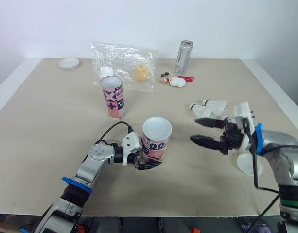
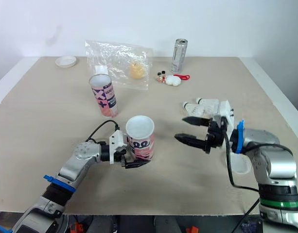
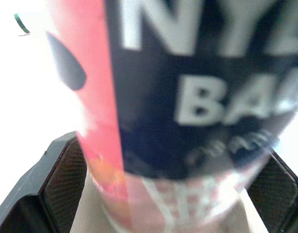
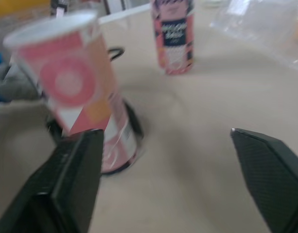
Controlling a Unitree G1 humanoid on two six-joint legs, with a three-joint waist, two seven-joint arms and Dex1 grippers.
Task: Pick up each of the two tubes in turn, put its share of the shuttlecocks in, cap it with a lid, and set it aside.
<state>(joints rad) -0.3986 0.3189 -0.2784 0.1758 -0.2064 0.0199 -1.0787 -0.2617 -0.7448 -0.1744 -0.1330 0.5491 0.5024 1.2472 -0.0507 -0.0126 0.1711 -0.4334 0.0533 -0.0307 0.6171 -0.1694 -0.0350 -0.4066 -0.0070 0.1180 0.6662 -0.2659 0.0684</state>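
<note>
Early going, it seems: the left gripper (image 1: 149,160) is clamped on an open tube (image 1: 156,140) at lower centre, the right gripper (image 1: 196,130) gapes empty, shuttlecocks (image 1: 209,107) lie on the worktop (image 1: 51,121) at right, and the second tube (image 1: 113,98) waits upper left

I see the near tube (image 1: 156,140) in my left hand (image 1: 149,161), the far tube (image 1: 113,97) behind it, shuttlecocks (image 1: 210,108) off right.

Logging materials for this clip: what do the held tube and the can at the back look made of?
The held tube: probably printed cardboard or plastic, slightly glossy, white inner wall. The can: likely aluminium, silvery sheen, narrowed top.
</note>
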